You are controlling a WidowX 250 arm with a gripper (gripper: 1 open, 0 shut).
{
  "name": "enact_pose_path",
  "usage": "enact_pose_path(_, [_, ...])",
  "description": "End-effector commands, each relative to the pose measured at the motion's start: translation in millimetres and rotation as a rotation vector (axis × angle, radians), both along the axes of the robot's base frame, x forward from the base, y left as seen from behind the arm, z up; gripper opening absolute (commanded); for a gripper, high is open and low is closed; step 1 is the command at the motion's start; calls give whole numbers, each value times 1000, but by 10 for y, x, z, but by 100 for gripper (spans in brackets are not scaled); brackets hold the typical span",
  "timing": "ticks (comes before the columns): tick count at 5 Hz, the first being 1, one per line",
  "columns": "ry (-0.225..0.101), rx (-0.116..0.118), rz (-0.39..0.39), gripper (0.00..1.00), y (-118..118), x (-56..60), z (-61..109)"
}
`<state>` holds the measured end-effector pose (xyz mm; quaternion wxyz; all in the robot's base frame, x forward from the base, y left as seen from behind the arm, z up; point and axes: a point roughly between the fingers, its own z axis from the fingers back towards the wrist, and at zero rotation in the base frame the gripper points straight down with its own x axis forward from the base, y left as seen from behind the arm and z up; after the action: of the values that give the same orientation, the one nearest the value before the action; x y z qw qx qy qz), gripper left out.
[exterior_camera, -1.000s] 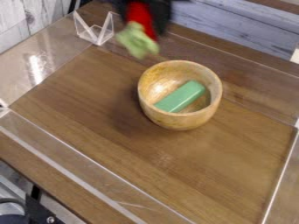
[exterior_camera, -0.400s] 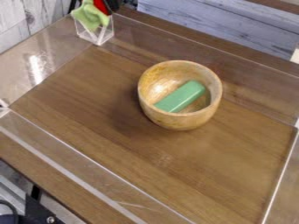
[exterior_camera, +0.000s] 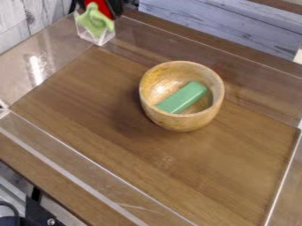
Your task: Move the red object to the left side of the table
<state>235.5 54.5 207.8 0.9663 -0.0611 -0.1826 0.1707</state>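
Note:
The red object [exterior_camera: 99, 10], a small plush strawberry with a pale green leafy stem, hangs at the top left edge of the view, above the far left corner of the table [exterior_camera: 94, 124]. Only a dark bit of my gripper [exterior_camera: 106, 6] shows at the frame's top edge, shut on the red object. The rest of the arm is out of view.
A round wooden bowl [exterior_camera: 151, 99] stands near the table's middle with a green block [exterior_camera: 184, 97] lying in it. A small clear acrylic stand [exterior_camera: 97, 33] sits just under the strawberry. Clear acrylic walls [exterior_camera: 71, 172] border the tabletop.
The gripper has carried the red object from beside the bowl's far rim to the left and farther back, into the top left corner. In the last half second it barely moved.

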Motion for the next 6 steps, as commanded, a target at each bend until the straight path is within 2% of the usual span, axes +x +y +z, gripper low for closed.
enact_pose_path(1, [-29, 4, 5, 0, 12, 62, 24])
enact_pose_path(2, [-23, -6, 10, 0, 26, 120, -43])
enact_pose_path(4, [-24, -12, 94, 0, -20, 227, -396])
enact_pose_path(6, [-55, 12, 134, 0, 232, 359, -611])
